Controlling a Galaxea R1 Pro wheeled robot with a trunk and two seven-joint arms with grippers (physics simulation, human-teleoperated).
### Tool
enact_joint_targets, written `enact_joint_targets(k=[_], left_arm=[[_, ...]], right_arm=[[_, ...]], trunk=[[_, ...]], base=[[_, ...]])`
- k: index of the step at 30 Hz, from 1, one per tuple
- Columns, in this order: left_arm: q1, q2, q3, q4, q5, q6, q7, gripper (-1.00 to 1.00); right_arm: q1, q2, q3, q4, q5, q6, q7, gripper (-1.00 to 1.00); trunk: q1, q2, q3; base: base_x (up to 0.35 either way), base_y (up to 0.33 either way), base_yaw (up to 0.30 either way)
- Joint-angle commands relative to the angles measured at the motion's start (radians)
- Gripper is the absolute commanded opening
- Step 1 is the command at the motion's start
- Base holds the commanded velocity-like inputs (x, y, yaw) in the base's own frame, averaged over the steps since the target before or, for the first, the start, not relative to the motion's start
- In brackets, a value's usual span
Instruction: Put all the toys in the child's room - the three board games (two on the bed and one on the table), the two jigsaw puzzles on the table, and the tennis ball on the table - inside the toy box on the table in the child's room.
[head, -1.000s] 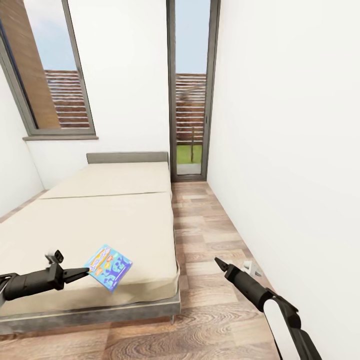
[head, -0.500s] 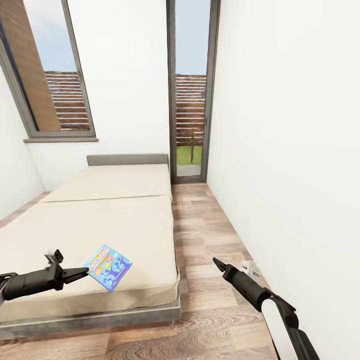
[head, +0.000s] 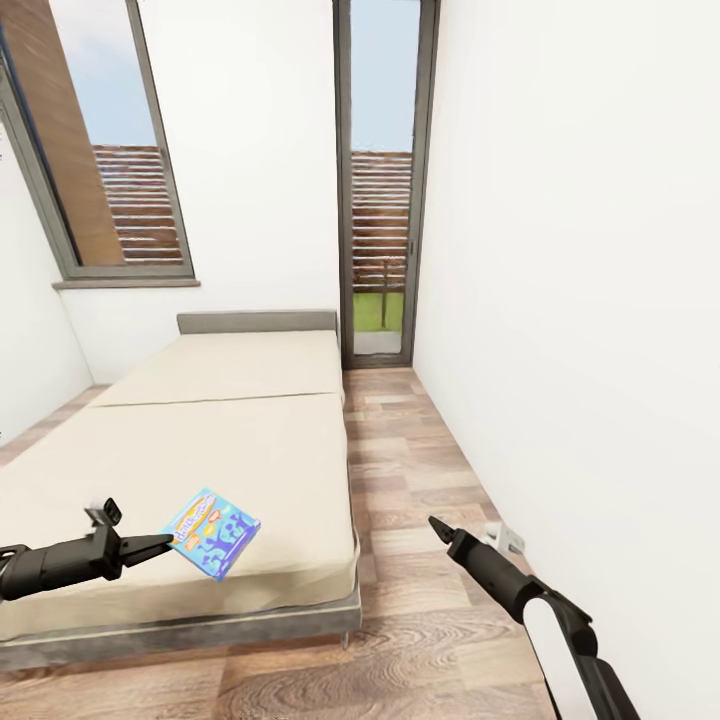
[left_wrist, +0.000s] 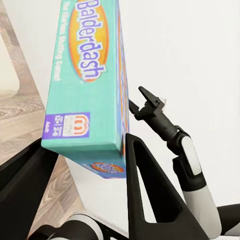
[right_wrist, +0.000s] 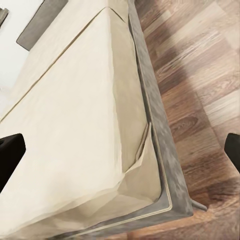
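While the bed (head: 230, 440) lies below, a blue-and-orange board game (head: 212, 533) is held lifted over its near corner, clamped between the jaws of the left gripper (head: 160, 546). Out over the plank floor (head: 420, 470), the right gripper (head: 436, 524) is seen with jaws spread wide.

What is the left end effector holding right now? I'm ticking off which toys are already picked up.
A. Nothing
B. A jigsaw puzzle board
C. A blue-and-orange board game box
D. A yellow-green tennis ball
C: the left end effector is shut on the edge of the blue-and-orange board game, held above the bed; the left wrist view shows the box between the fingers, printed "Balderdash".
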Motion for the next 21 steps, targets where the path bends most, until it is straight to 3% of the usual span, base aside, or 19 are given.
enact_joint_targets(k=[1,21], left_arm=[[0.0,0.002,-0.001,0.0,0.0,0.01,-0.004,-1.0],[0.0,0.009,0.0,0.0,0.0,0.01,-0.004,-1.0]], right_arm=[[-0.001,0.003,-0.004,0.001,-0.001,0.005,0.005,1.0],[0.0,0.004,-0.013,-0.003,-0.001,0.002,0.005,1.0]], trunk=[[-0.004,0.007,0.002],[-0.081,0.147,0.065]], base=[[-0.237,0.0,0.0],[-0.146,0.0,0.0]])
